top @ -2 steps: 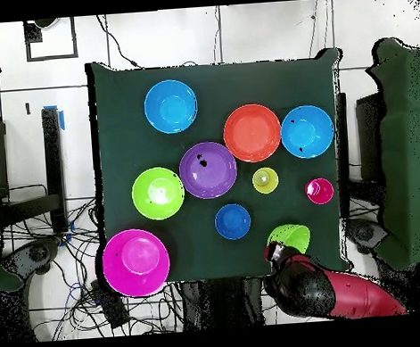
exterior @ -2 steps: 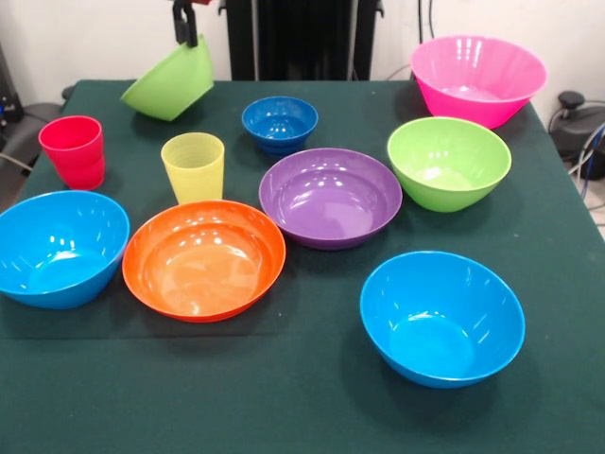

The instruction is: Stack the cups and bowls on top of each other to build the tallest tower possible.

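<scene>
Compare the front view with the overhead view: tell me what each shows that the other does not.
Only the front view shows the lime green bowl tilted and lifted off the table, the pincer clamped on its rim. Only the overhead view shows the red and black arm. Both show the pink bowl, purple bowl, orange bowl, small dark blue bowl, red cup and yellow cup, all unstacked.

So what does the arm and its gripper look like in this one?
In the overhead view the arm is a bulky rounded body, red along its length with black toward the wrist. The front view shows only the gripper: slim black fingers under a red part at the top edge.
</scene>
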Tool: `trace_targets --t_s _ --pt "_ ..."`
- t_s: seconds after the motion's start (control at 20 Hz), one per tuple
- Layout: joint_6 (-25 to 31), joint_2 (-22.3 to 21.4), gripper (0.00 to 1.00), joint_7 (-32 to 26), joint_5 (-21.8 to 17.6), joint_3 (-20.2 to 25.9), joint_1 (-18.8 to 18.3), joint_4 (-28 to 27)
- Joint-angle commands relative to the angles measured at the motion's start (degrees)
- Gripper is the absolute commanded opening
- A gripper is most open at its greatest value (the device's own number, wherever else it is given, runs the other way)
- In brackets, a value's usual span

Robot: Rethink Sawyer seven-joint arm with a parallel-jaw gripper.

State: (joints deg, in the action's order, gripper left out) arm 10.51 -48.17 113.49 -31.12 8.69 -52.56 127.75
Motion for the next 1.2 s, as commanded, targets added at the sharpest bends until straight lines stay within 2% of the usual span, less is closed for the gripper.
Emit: trace_targets --t_s 0.05,0.75,1.2 --pt "7.3 -0.5 0.00 0.2 2.0 5.2 1.9 1.7" --pt "8.8 -2.3 0.00 1.0 3.5 5.4 2.9 2.2" --pt "6.6 -0.5 0.00 0.6 1.4 4.7 2.7 1.0"
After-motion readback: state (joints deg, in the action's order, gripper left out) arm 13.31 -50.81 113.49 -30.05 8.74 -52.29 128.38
